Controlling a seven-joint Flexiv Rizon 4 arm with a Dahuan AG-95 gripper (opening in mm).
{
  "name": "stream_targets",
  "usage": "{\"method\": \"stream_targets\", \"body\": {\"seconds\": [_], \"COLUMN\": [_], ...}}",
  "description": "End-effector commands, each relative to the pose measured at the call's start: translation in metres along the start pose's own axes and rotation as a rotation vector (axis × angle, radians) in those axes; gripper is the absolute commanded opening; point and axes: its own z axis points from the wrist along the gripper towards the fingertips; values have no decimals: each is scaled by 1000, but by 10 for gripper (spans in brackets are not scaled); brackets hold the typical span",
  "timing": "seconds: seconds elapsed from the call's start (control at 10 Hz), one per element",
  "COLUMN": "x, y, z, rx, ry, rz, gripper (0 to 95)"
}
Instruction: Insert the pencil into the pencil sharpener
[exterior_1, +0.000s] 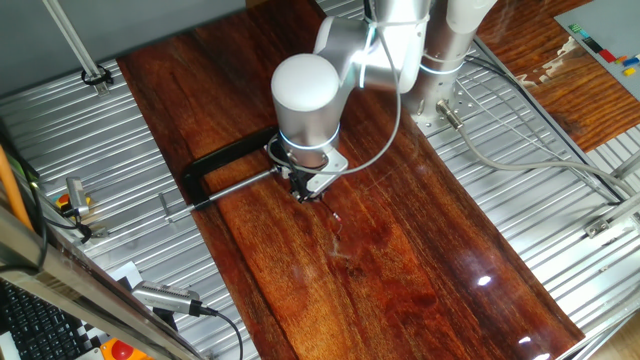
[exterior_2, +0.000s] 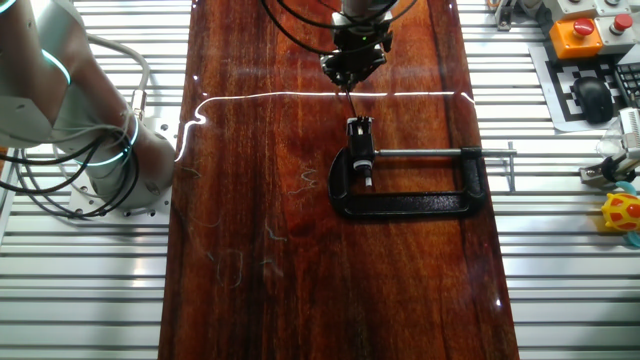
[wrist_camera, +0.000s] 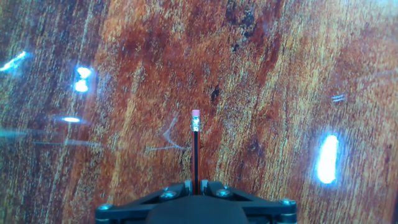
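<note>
claw (exterior_2: 350, 80) gripping pencil (wrist_camera: 195, 152) | eraser end out | pencil sharpener (exterior_2: 360, 127) in clamp (exterior_2: 410, 182), just beyond pencil tip

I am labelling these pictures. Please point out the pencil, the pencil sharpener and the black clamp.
pencil (wrist_camera: 195, 152): hand view, on the middle of its dark shaft.
pencil sharpener (exterior_2: 364, 166): the other fixed view, on the small white block.
black clamp (exterior_2: 405, 204): the other fixed view, on its long back bar.

No text, label or number is legible in any view.
</note>
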Motion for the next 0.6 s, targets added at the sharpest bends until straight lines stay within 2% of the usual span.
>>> {"method": "stream_targets", "body": {"seconds": [0.1,0.6], "x": [-1,-3], "y": [-2,-7], "z": [0,0], "rx": [0,-6], "ry": [-1,17], "rz": [13,62], "gripper": [0,0]}}
